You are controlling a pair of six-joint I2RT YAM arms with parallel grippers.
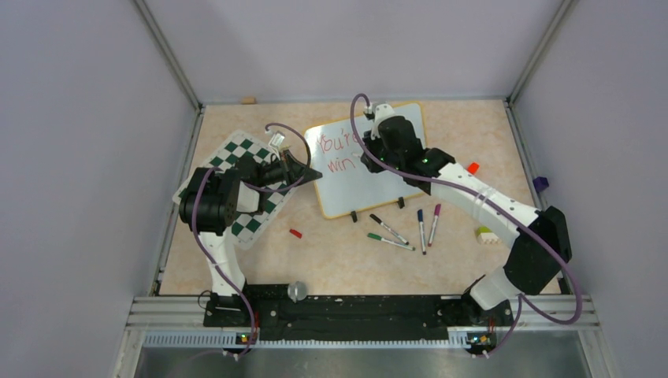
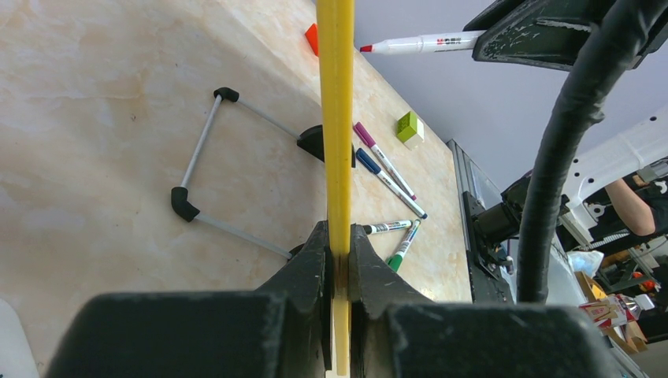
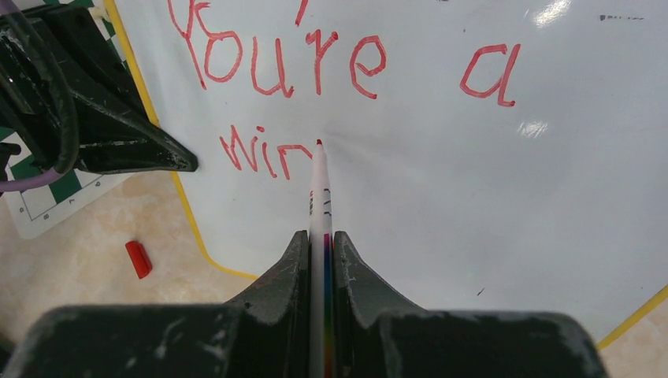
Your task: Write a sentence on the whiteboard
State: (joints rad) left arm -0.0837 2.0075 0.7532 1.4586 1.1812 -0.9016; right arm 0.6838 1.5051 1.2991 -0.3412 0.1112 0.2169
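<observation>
The whiteboard [image 1: 358,193] has a yellow frame and lies tilted at the middle back of the table. "You're a" and "win" are written on it in red. My left gripper [image 1: 313,172] is shut on its left edge; in the left wrist view the gripper [image 2: 339,252] pinches the yellow frame [image 2: 336,118] edge-on. My right gripper [image 1: 369,157] is over the board and shut on a red marker [image 3: 319,189]. In the right wrist view the gripper [image 3: 321,244] holds the marker's tip on the whiteboard [image 3: 473,197] just after "win". The marker also shows in the left wrist view [image 2: 425,42].
A green-and-white chess mat [image 1: 252,224] lies under the left arm. A red cap [image 1: 295,233] lies in front of the board. Black [image 1: 388,228], green [image 1: 390,241], blue [image 1: 421,230] and purple [image 1: 434,224] markers lie near the board's front edge. A yellow-green block [image 1: 486,235] is at the right.
</observation>
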